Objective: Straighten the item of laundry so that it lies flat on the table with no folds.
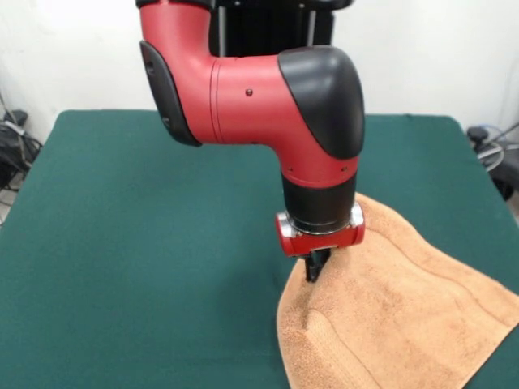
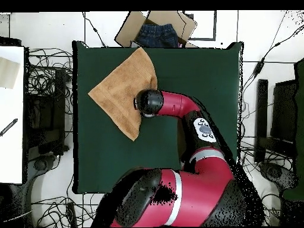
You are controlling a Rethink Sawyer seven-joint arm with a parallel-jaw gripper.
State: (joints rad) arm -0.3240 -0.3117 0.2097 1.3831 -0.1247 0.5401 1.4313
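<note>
My pincer [image 1: 313,274] presses on the towel [image 1: 397,312] at its left edge; fingers look together, perhaps pinching cloth. The towel spreads right and near of it, at the counter's [image 1: 146,243] near-right.

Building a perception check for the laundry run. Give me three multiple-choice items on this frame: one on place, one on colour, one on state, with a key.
1. In the overhead view, where on the table does the towel lie?
A. upper-left part
B. lower-right part
C. dead centre

2. What colour is the table top?
A. white
B. dark green
C. red

3. Where is the gripper in relation to the towel?
A. far above it
B. off beside it, over bare table
C. down at the towel near one edge

Key:
1 A, the towel sits toward the top-left corner.
2 B, green shows all round the towel.
3 C, its tip meets the cloth, which puckers nearby.
</note>
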